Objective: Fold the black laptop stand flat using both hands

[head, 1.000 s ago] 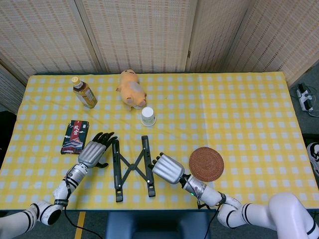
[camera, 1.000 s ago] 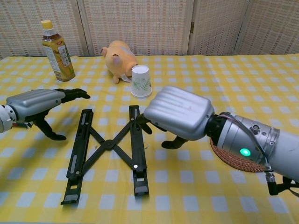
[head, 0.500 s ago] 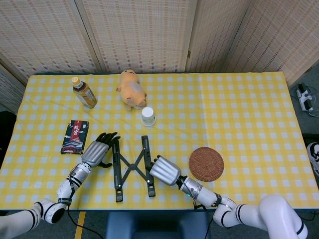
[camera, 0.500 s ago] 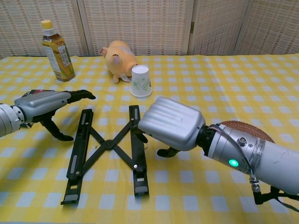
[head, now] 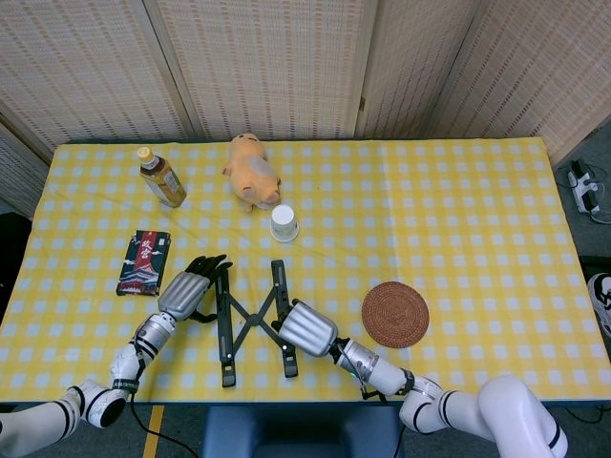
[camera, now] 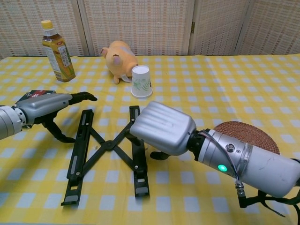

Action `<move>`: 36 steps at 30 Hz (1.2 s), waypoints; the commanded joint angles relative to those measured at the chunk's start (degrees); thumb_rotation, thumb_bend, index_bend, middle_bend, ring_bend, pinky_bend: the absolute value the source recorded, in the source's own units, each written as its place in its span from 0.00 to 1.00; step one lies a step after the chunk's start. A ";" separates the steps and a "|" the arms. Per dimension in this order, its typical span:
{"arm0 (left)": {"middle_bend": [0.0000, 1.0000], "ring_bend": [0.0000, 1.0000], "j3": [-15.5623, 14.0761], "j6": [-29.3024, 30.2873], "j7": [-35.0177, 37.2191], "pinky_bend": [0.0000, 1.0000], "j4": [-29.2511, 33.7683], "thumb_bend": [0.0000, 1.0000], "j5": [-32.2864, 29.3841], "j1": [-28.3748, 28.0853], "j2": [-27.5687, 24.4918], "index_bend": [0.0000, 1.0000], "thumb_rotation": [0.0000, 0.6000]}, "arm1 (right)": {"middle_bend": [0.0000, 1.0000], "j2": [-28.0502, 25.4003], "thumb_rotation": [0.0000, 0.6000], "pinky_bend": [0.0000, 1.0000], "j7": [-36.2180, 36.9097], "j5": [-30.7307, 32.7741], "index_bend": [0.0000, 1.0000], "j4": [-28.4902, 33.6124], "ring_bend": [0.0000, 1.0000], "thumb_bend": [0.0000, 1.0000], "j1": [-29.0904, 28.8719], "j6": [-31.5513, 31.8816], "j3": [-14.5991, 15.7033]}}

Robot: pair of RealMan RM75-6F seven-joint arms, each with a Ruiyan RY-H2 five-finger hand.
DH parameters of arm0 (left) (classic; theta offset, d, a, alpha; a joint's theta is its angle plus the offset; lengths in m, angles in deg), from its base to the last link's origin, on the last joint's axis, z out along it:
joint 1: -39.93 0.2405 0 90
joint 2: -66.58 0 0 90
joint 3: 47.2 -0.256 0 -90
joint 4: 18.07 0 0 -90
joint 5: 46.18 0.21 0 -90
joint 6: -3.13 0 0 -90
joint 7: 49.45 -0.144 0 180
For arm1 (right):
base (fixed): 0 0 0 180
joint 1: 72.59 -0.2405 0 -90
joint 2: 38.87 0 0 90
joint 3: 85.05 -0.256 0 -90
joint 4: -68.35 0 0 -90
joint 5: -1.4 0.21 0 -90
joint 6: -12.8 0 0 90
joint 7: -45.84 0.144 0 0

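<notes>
The black laptop stand [head: 252,321] lies spread on the yellow checked cloth, its two rails joined by crossed links [camera: 107,145]. My left hand [head: 187,290] is just left of the left rail, its fingers [camera: 80,97] reaching over the rail's far end and its thumb down on the cloth beside it. It holds nothing. My right hand [head: 306,328] hangs over the middle of the right rail, and its silver back [camera: 161,127] hides the fingers. Its thumb [camera: 158,155] rests on the cloth a little right of the rail.
A tea bottle [head: 162,177] stands at the back left, with a plush pig [head: 252,170] and a paper cup [head: 284,222] behind the stand. A woven coaster [head: 394,313] lies to the right and a red-and-black packet [head: 144,260] to the left. The table's front edge is close.
My right hand has slid left until it covers the right rail. The left hand has edged closer to the left rail. The stand's spread looks unchanged.
</notes>
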 commanded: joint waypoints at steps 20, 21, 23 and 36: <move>0.00 0.00 -0.48 -0.99 6.46 0.01 0.55 0.21 0.48 -0.55 -0.05 0.00 1.00 | 0.68 3.42 1.00 0.71 1.44 -1.37 0.54 -4.95 0.70 0.23 -0.91 1.91 0.82; 0.00 0.00 -0.52 -1.04 6.89 0.01 0.68 0.21 0.55 -0.58 -0.03 0.00 1.00 | 0.68 3.69 1.00 0.71 1.53 -1.44 0.54 -5.27 0.70 0.23 -0.89 2.23 0.81; 0.00 0.00 -0.60 -1.01 7.36 0.01 0.88 0.21 0.74 -0.63 -0.05 0.00 1.00 | 0.68 4.02 1.00 0.71 1.63 -1.43 0.54 -5.58 0.70 0.23 -0.87 2.48 0.78; 0.00 0.00 -0.90 -0.68 8.35 0.01 3.41 0.21 1.70 -1.17 -0.30 0.00 1.00 | 0.68 5.47 1.00 0.71 2.14 -1.74 0.54 -6.62 0.70 0.23 -0.70 3.67 1.18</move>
